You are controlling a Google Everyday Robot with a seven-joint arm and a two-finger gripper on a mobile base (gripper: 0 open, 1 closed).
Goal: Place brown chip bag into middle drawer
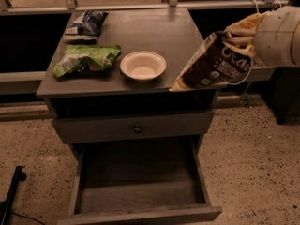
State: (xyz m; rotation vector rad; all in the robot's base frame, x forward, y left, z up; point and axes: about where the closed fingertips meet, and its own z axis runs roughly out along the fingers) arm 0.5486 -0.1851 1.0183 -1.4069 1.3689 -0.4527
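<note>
Brown bag [213, 67] hangs tilted in our tool [241, 32], which is clamped on the bag's upper end at the right, beyond the worktop's [150, 32] right edge. The bag's lower cream end is at the worktop's near right corner; we cannot tell if it touches. Below, the drawer [140, 214] stands pulled out. On the worktop lie a bowl [143, 65], a green bag [84, 60] to its left and a blue bag [85, 25] farther back.

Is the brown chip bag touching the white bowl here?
Apart. The camera view shows bare cabinet top between the white bowl and the brown chip bag, which the gripper holds at the cabinet's right edge.
</note>
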